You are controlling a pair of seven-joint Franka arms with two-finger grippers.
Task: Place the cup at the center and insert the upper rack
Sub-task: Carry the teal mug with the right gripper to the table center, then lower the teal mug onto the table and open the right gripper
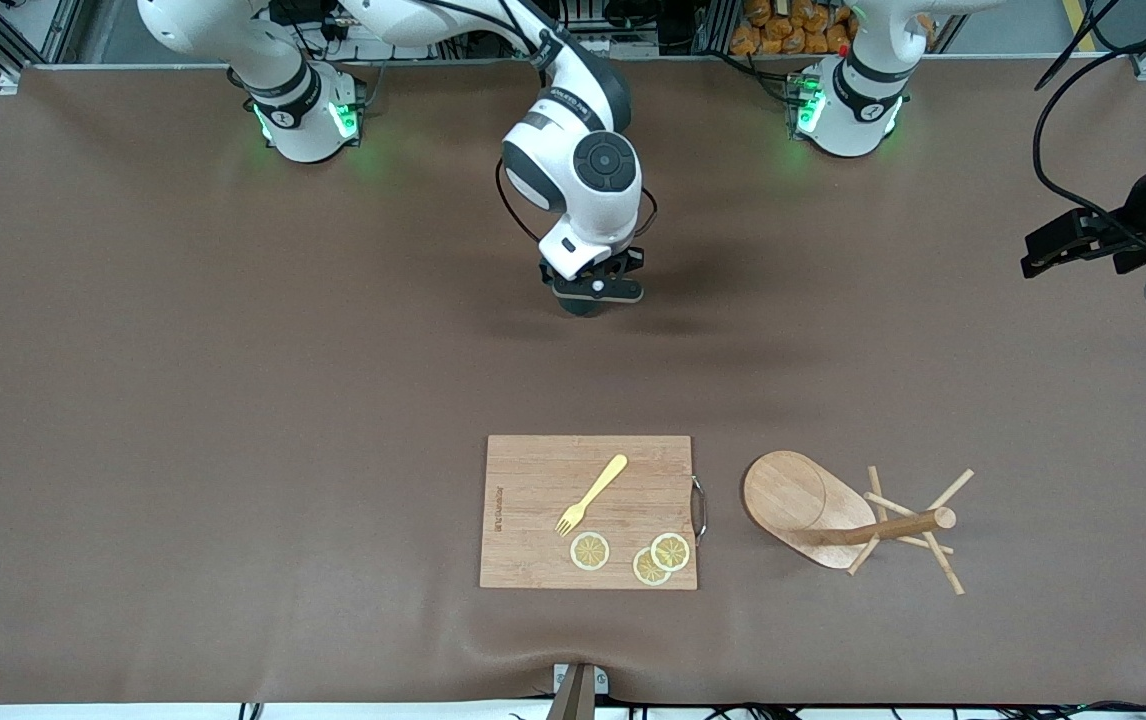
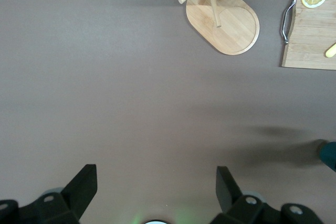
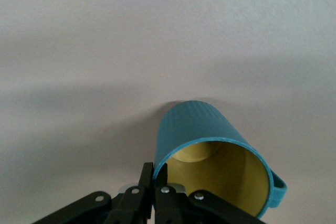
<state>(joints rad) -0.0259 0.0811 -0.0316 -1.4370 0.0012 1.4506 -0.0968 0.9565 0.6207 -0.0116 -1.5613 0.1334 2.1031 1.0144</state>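
My right gripper (image 1: 593, 295) is over the middle of the table, nearer the robots' bases, shut on the rim of the teal cup (image 3: 202, 124), one finger inside and one outside (image 3: 155, 169). From the front only a dark sliver of the cup (image 1: 583, 306) shows under the hand, low over the cloth; I cannot tell whether it touches. The upper rack (image 1: 803, 500), a wooden mug tree, stands upright beside the cutting board toward the left arm's end, also seen as the rack (image 2: 226, 22). My left gripper (image 1: 1041, 256) hangs open (image 2: 156, 174) over that end of the table, holding nothing.
A wooden cutting board (image 1: 533, 470) lies nearer the front camera than the cup. It carries a yellow fork (image 1: 591, 495) and three lemon slices (image 1: 590, 550), and its metal handle (image 1: 700, 508) faces the rack. Brown cloth covers the table (image 1: 183, 400).
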